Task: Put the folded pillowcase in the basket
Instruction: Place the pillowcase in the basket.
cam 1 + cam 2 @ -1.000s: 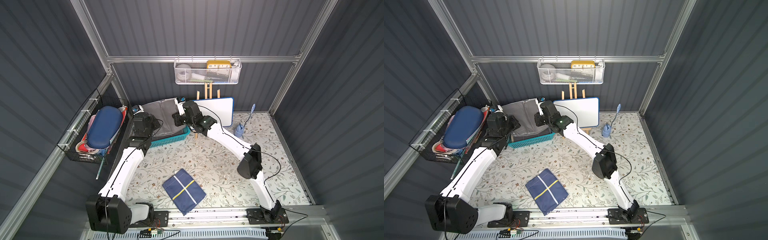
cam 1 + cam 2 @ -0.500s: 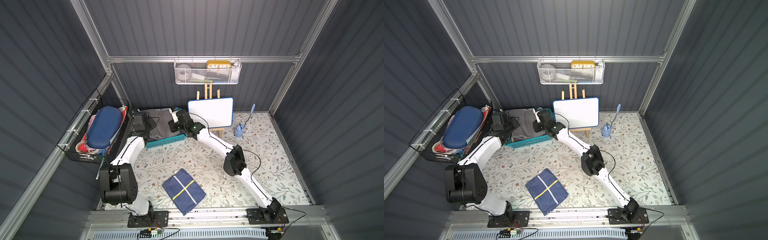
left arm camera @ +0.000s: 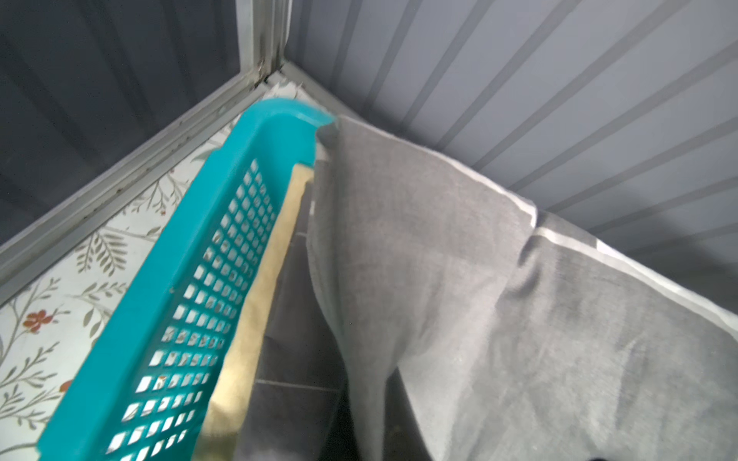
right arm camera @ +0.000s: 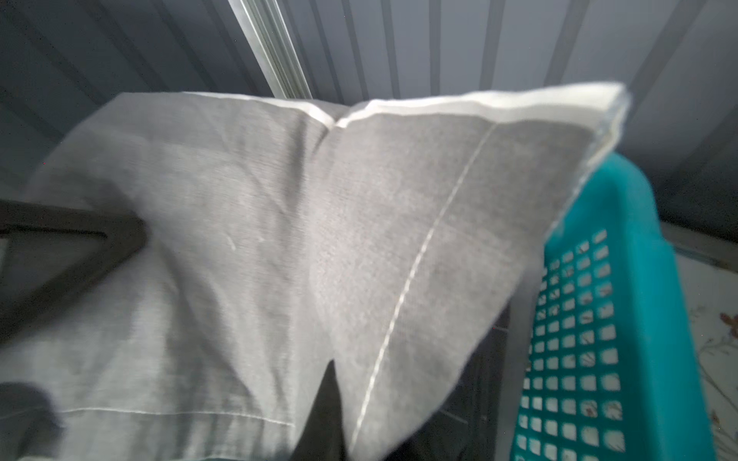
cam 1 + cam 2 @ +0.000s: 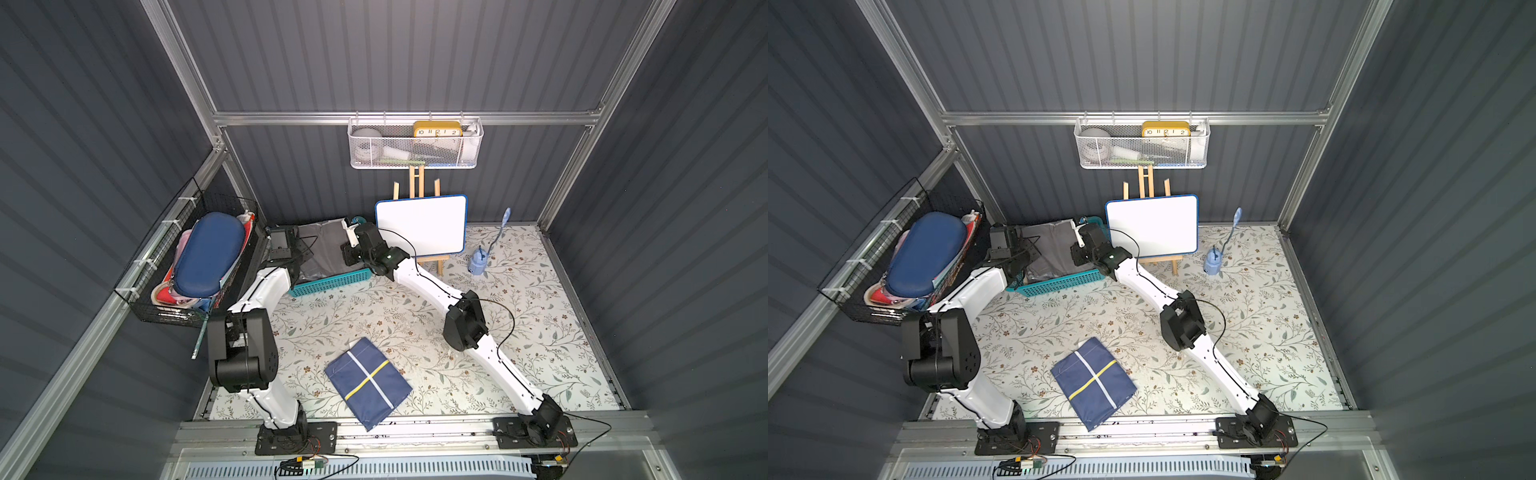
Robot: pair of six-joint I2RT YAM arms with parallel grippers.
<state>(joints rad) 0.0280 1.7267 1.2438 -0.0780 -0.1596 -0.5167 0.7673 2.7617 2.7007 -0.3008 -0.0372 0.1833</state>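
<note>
**Most of it done, release pending**

Both my left gripper (image 5: 300, 254) and right gripper (image 5: 347, 254) are clamped on the grey pillowcase (image 5: 322, 249). It sags into the teal basket (image 5: 332, 281) in the back-left corner, with one edge lifted above the rim. I judge what's left is to lower it, let go and back out.

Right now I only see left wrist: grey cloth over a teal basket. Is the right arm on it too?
Observer: Yes. In both top views the right gripper is at the grey pillowcase's side nearest the whiteboard.
Operator: Obstacles on my side?
Observer: A black wire basket hangs beside the left arm.
Operator: Anything else lying around?
Observer: A folded navy cloth lies on the table near its front edge.
</note>
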